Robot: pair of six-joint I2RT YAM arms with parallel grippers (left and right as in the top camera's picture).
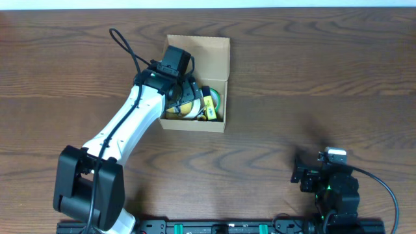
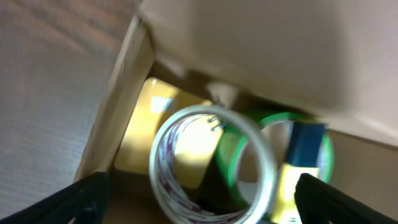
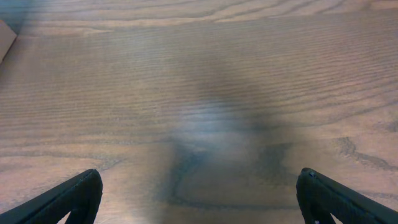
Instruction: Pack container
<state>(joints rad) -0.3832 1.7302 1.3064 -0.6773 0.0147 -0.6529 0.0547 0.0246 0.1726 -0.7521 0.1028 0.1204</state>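
Observation:
The tan cardboard container (image 1: 214, 58) stands at the back middle of the table with its flap lid open to the far side. Inside lie a white tape roll (image 2: 205, 168), a green tape roll (image 2: 239, 155), a yellow pad (image 2: 146, 134) and a yellow and blue item (image 2: 298, 168). My left gripper (image 1: 184, 97) hangs over the box's left half, open, its fingers spread on either side of the white roll (image 2: 199, 205) and not touching it. My right gripper (image 3: 199, 199) is open and empty over bare table at the front right (image 1: 305, 174).
The wooden table (image 1: 312, 84) surrounds the box. The left arm (image 1: 123, 130) stretches from the front left to the box. The open lid (image 2: 280, 56) looms just above the left wrist camera's view of the contents.

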